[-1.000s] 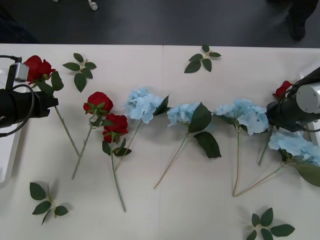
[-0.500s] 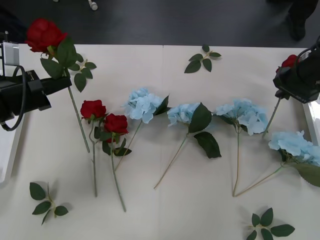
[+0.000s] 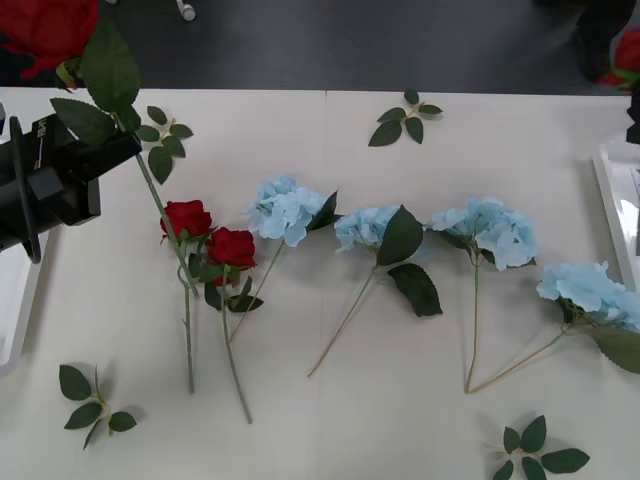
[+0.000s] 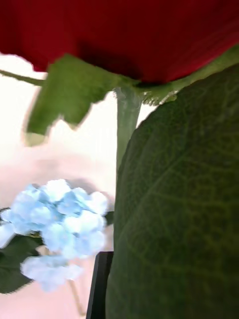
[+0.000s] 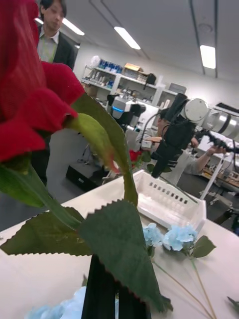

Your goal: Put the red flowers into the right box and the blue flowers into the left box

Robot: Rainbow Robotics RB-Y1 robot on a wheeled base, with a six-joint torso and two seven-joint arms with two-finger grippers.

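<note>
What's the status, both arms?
Left gripper shut on a red rose, lifted. Right gripper holds a second rose above the right box. Four blue flowers untouched.

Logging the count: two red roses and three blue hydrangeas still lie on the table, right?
Not quite. The front view shows two red roses but four blue hydrangeas lying on the table.
</note>
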